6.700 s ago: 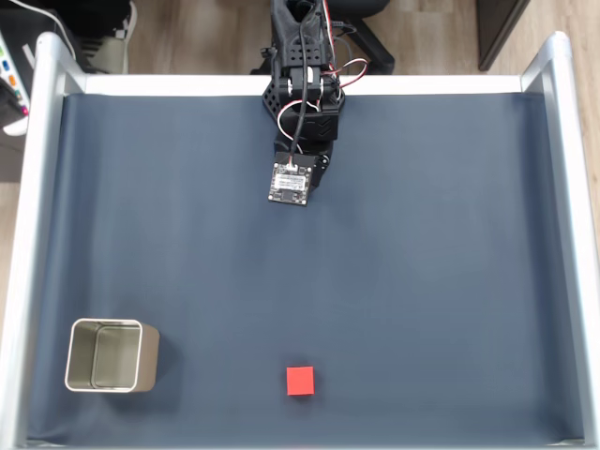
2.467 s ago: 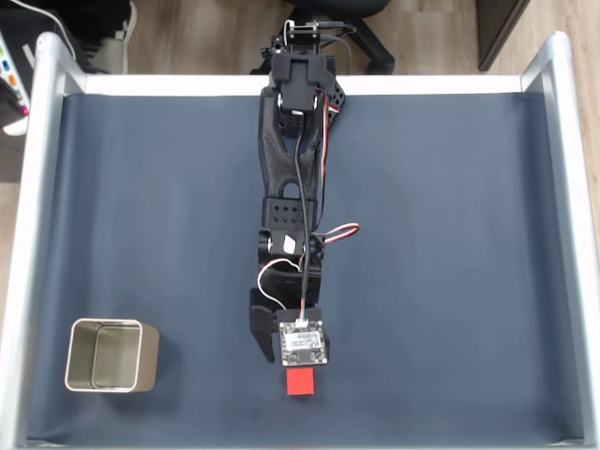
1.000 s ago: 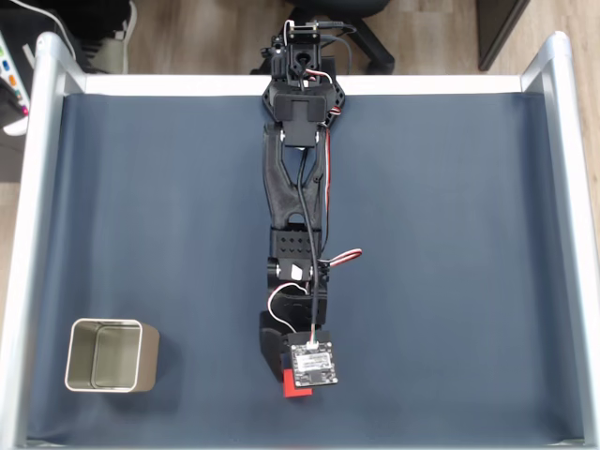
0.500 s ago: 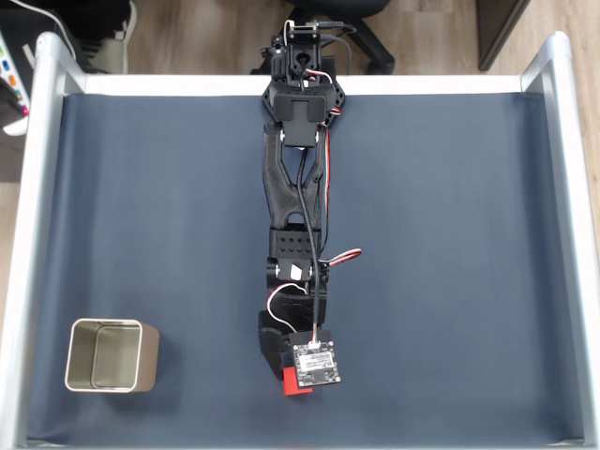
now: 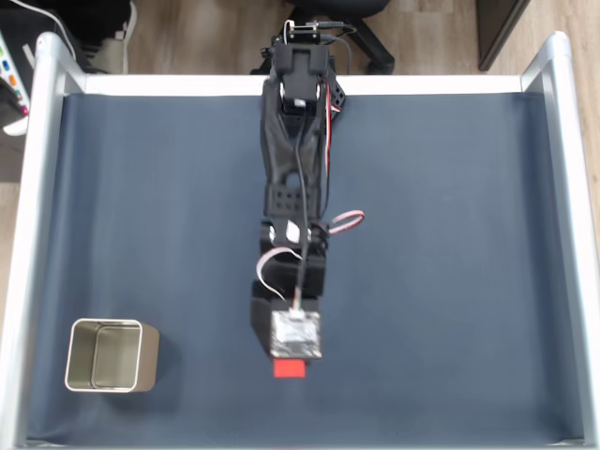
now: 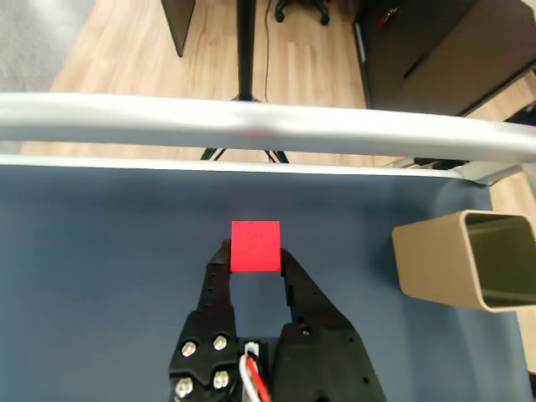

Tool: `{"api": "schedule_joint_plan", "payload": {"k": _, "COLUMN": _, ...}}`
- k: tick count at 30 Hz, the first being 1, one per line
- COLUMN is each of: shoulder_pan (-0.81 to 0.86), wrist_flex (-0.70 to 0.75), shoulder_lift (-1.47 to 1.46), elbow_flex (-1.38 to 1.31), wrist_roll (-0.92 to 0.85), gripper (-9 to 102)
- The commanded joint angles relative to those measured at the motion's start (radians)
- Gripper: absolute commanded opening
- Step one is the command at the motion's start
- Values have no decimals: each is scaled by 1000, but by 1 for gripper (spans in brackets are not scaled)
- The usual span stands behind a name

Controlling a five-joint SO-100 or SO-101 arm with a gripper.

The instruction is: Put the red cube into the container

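Between tool point(image 6: 255, 251) tips: one red cube point(image 6: 255, 246), clamped; one container point(image 6: 465, 260) apart.

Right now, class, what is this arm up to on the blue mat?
The arm reaches out across the mat, and its gripper is shut on the red cube, a fingertip on each side. In the fixed view, the cube peeks out just beyond the wrist camera. The container stands empty and upright near the mat's lower left corner, well apart from the cube. The cube is not in it yet.

Bright even light, soft shadows, wrist view sharp, the moving arm blurred in the fixed view.
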Motion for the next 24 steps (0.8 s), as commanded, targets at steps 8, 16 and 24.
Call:
{"api": "schedule_joint_plan", "payload": {"k": 8, "shoulder_pan": 207, "wrist_flex": 57, "shoulder_lift": 235, "elbow_flex": 23, "wrist_roll": -67, "gripper": 0}}
{"api": "schedule_joint_plan", "payload": {"k": 16, "shoulder_pan": 426, "wrist_flex": 58, "shoulder_lift": 199, "elbow_flex": -63, "wrist_roll": -120, "gripper": 0}}
{"api": "schedule_joint_plan", "payload": {"k": 24, "shoulder_pan": 499, "wrist_flex": 48, "shoulder_lift": 69, "elbow_flex": -219, "wrist_roll": -124, "gripper": 0}}
